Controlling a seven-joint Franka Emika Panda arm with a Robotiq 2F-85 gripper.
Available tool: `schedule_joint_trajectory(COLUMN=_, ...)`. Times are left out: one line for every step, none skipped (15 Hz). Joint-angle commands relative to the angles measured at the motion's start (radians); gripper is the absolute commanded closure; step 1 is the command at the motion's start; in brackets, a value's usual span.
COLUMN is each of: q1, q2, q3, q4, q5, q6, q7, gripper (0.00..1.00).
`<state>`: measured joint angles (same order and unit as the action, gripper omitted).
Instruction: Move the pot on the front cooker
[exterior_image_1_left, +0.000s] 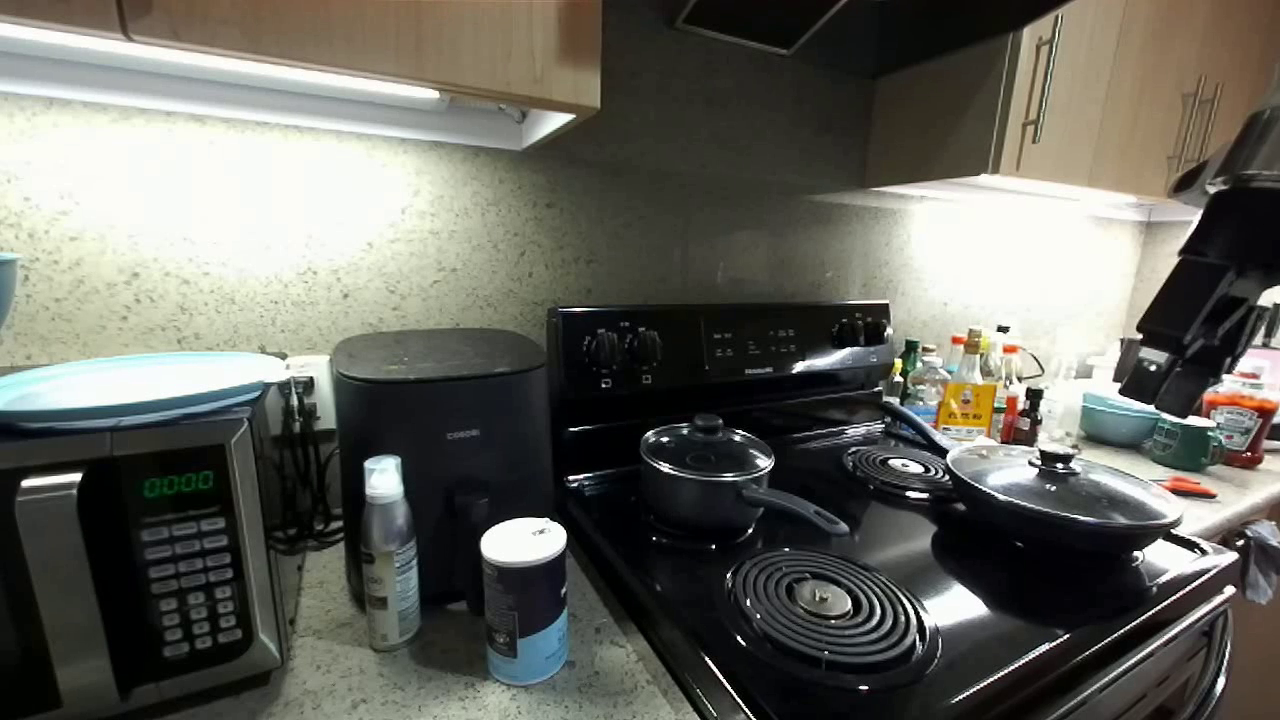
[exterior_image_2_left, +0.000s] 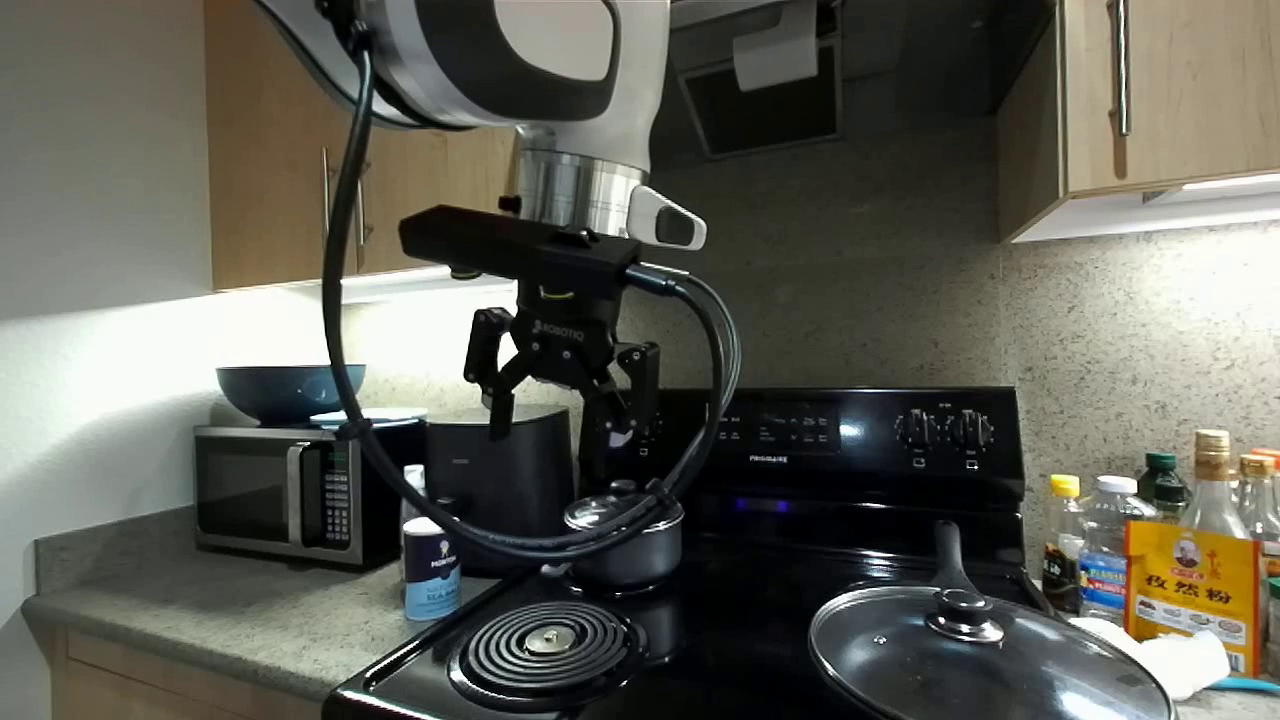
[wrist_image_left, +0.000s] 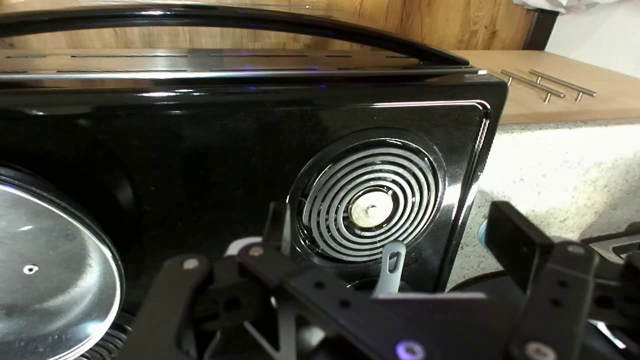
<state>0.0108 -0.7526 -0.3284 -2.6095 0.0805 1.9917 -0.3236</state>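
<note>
The pot (exterior_image_1_left: 695, 495) is a small black saucepan with a domed glass lid and dark knob. It stands on the rear ring beside the air fryer, its handle angled toward the stove's front. It also shows in an exterior view (exterior_image_2_left: 640, 556), partly behind a hanging cable. In the wrist view only its grey handle (wrist_image_left: 391, 270) shows; the gripper hides the rest. The front cooker (exterior_image_1_left: 825, 610) is a bare spiral coil, seen also in the other views (exterior_image_2_left: 550, 655) (wrist_image_left: 367, 240). My gripper (exterior_image_2_left: 550, 445) is open and empty, high above the stove (wrist_image_left: 395, 220).
A wide lidded pan (exterior_image_1_left: 1060, 500) sits on the stove's other front area. An air fryer (exterior_image_1_left: 440, 450), salt canister (exterior_image_1_left: 525, 600) and spray bottle (exterior_image_1_left: 390, 560) stand beside the stove. The control panel (exterior_image_1_left: 725, 345) rises behind. A cable (exterior_image_2_left: 340, 260) hangs from the arm.
</note>
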Motion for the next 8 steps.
schedule_joint_trajectory(q1=-0.005, q2=0.030, q3=0.063, q4=0.009, q5=0.008, q6=0.020, q7=-0.007, gripper=0.00)
schedule_joint_trajectory(q1=0.002, q2=0.036, q3=0.079, q4=0.010, q5=0.008, q6=0.026, q7=-0.006, gripper=0.00)
schedule_joint_trajectory(q1=0.016, q2=0.047, q3=0.105, q4=0.009, q5=0.010, q6=0.047, q7=0.001, gripper=0.00)
schedule_joint_trajectory(q1=0.025, q2=0.056, q3=0.122, q4=0.011, q5=0.011, q6=0.061, q7=0.003, gripper=0.00)
schedule_joint_trajectory(q1=0.037, q2=0.071, q3=0.144, q4=0.012, q5=0.014, q6=0.086, q7=0.006, gripper=0.00)
schedule_joint_trajectory(q1=0.047, q2=0.088, q3=0.161, q4=0.014, q5=0.015, q6=0.109, q7=0.010, gripper=0.00)
schedule_joint_trajectory(q1=0.055, q2=0.104, q3=0.177, q4=0.014, q5=0.014, q6=0.134, q7=0.015, gripper=0.00)
schedule_joint_trajectory(q1=0.059, q2=0.115, q3=0.186, q4=0.016, q5=0.010, q6=0.145, q7=0.016, gripper=0.00)
